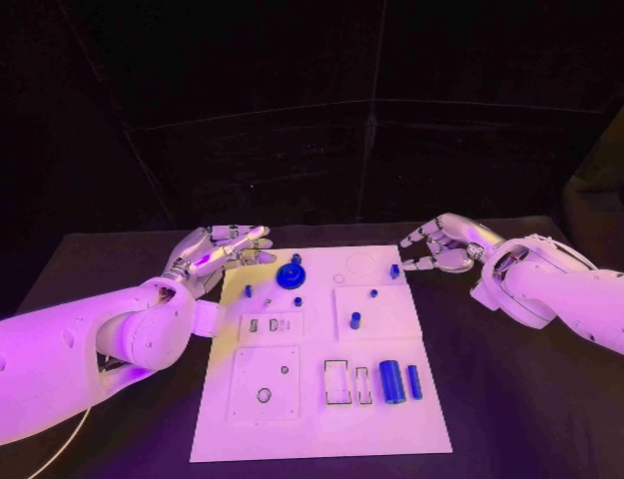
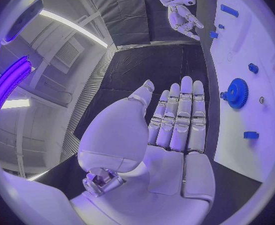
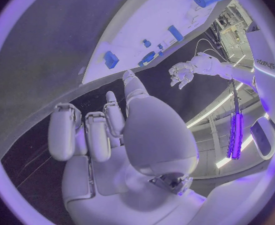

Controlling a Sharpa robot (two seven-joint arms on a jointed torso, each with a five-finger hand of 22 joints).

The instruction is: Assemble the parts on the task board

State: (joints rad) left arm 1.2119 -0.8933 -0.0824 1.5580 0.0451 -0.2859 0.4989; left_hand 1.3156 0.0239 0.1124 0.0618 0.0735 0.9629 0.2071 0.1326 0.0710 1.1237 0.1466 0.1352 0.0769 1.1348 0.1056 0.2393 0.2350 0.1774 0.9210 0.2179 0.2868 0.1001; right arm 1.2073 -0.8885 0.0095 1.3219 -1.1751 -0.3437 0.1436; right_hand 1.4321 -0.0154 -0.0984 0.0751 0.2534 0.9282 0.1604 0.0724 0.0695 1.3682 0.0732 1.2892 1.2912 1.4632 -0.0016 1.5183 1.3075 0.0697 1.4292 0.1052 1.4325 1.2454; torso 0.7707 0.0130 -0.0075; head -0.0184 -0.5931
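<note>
The white task board lies lengthwise in the middle of the table. On its far end stands a blue gear, with small blue pegs around it. Two blue cylinders lie near the front right, next to outlined slots. My left hand hovers at the board's far left corner, fingers straight and close together, holding nothing. At the far right corner, just off the board's edge, is my right hand; its fingers are loosely bent, the thumb is out, and nothing is in it.
Square plates with holes and slots sit on the board's left half. The black table runs wide on both sides of the board. Thin cables trail off near the front corners.
</note>
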